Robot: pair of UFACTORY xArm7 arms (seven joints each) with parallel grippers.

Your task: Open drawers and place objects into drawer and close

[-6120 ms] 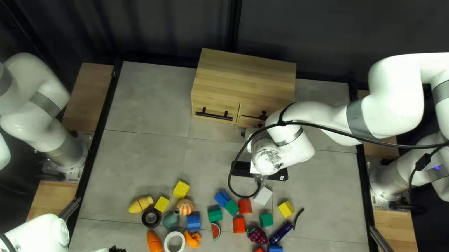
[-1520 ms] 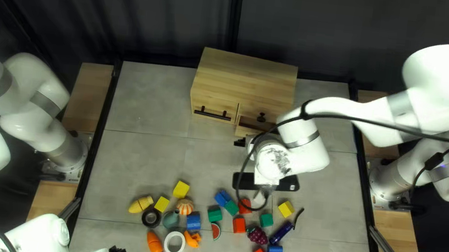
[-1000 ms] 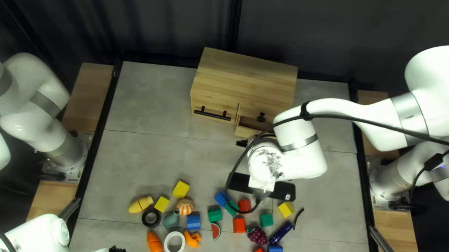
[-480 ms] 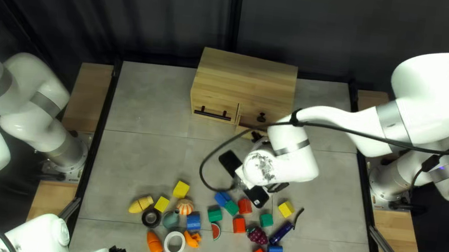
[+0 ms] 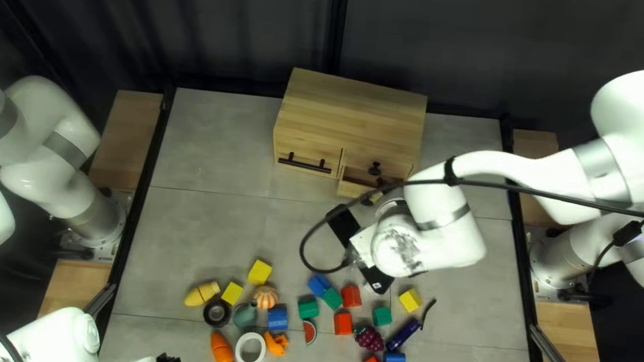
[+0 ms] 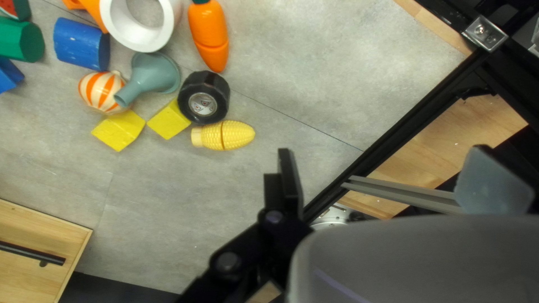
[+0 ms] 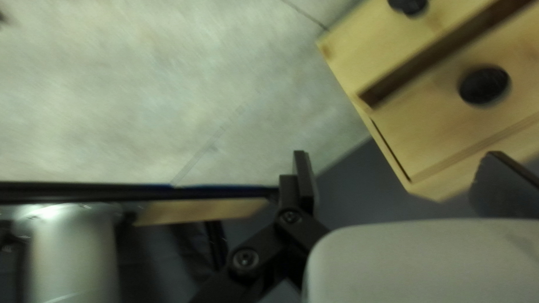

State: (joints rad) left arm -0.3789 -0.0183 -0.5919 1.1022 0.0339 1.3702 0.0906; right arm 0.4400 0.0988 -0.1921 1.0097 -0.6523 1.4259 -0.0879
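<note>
Drawer (image 7: 382,53), part open: probably light, stiff, smooth-sliding; best gripped at round knob (image 7: 408,5). Right gripper (image 7: 401,177): wide open, empty. Left gripper (image 6: 387,179): likewise.

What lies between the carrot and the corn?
A black wheel lies between the carrot and the corn; the left wrist view shows it clearly, and the top left view agrees.
</note>
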